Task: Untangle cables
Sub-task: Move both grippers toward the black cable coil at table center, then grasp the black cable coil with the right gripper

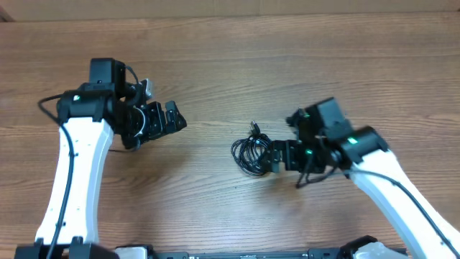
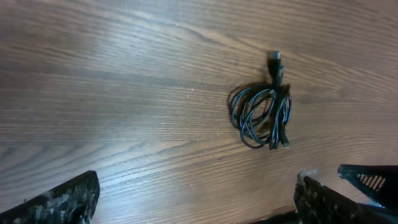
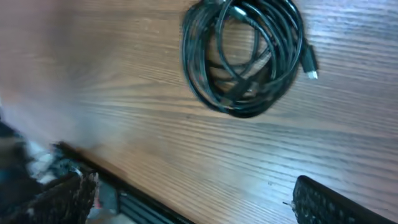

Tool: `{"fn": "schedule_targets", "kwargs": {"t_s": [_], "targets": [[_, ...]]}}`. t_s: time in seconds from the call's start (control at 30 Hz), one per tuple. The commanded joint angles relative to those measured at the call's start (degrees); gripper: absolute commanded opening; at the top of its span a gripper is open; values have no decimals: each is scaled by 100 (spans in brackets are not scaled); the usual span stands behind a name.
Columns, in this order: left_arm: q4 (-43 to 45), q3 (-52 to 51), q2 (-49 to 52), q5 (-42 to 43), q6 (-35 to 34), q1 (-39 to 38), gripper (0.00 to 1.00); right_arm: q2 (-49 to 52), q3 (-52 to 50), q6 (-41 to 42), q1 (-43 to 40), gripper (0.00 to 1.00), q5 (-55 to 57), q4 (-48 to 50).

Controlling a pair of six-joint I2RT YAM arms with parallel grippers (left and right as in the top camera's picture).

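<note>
The cables (image 1: 250,150) lie as one small black coil on the wooden table, a plug end sticking out at its top. The left wrist view shows the coil (image 2: 264,112) far ahead. In the right wrist view it (image 3: 242,53) fills the upper middle, a silver-tipped plug at its right side. My left gripper (image 1: 172,121) hangs open well to the left of the coil, nothing between its fingers (image 2: 68,199). My right gripper (image 1: 277,156) is open just right of the coil, its fingertips well above the loops, holding nothing; one finger (image 3: 329,202) shows at lower right.
The wooden table (image 1: 230,65) stretches bare behind both arms. A dark rail runs along the table's front edge (image 3: 143,205). Thicker black cables run along both white arms.
</note>
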Motion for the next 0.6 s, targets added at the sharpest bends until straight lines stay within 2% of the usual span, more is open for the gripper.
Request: {"fn": "schedule_targets", "kwargs": {"t_s": [0.0,0.1,0.3,0.43,0.57], "targets": [[-61,105,286,116,-79,28,99,837,754,258,149,100,455,-72],[-173,105,487,131,-79,28,99,1370,1040,264,153,100,428,225],[-597,103,726,131,-76,26,100,1679,1038,284,155,99,306,916],[-597,81,750,111,-74,26,100,1827,1025,321,166,82,308,1123],[-575,81,750,87,-74,26,100,1958,1003,321,293,76,306,1078]]}}
